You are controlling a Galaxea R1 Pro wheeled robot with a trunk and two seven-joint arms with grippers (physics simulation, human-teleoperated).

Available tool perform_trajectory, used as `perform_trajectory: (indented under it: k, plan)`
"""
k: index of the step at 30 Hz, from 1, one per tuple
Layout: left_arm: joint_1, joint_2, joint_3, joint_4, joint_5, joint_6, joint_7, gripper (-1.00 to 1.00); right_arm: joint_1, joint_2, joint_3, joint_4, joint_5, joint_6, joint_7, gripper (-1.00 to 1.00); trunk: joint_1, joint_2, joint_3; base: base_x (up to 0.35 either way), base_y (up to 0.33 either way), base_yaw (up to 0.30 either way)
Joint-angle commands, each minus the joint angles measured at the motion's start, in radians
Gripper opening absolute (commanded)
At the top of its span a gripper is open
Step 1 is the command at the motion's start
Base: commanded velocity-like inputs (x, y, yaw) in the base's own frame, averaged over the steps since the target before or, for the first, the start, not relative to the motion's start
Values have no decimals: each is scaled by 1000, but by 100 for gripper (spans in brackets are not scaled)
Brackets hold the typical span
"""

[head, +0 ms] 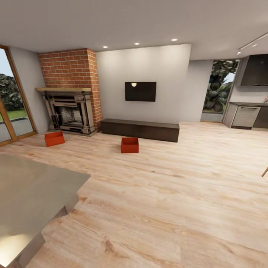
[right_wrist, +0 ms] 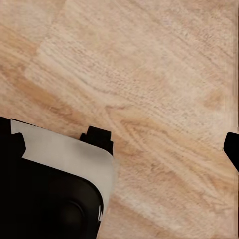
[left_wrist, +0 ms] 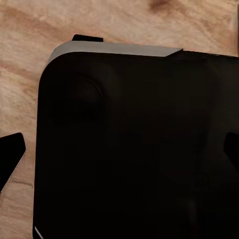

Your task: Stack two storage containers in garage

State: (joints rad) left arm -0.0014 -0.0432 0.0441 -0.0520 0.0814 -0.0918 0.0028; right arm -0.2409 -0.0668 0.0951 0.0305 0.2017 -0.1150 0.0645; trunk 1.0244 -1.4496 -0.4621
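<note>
Two orange-red open-top storage containers stand on the light wood-plank floor of the living room. One container (head: 54, 138) sits in front of the red brick fireplace (head: 70, 93). The other container (head: 129, 144) sits in front of the long low dark-brown cabinet (head: 140, 129). Both are several metres ahead of me. My left gripper (left_wrist: 119, 154) hangs open over my own black base, with dark fingertips (left_wrist: 12, 154) at the picture's edges. My right gripper (right_wrist: 119, 149) is open over bare wood floor, holding nothing.
A grey metal counter (head: 33, 193) fills the near left. A wood-framed glass door (head: 15, 104) is at the far left. A wall television (head: 140, 91) hangs above the cabinet. Kitchen units (head: 247, 115) stand at the far right. Wide wood floor (head: 167, 193) lies between me and the containers.
</note>
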Motion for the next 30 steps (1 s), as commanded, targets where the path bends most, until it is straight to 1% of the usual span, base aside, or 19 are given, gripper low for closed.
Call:
perform_trajectory:
  k: [1, 30]
  plan:
    - [0, 0, 3, 0, 8, -2, 0, 100, -1, 0, 8, 3, -1, -6, 1, 100, 1, 0, -1, 322, 0, 0]
    - [0, 0, 3, 0, 8, -2, 0, 100, -1, 2, 8, 3, -1, -8, 1, 100, 1, 0, -1, 322, 0, 0]
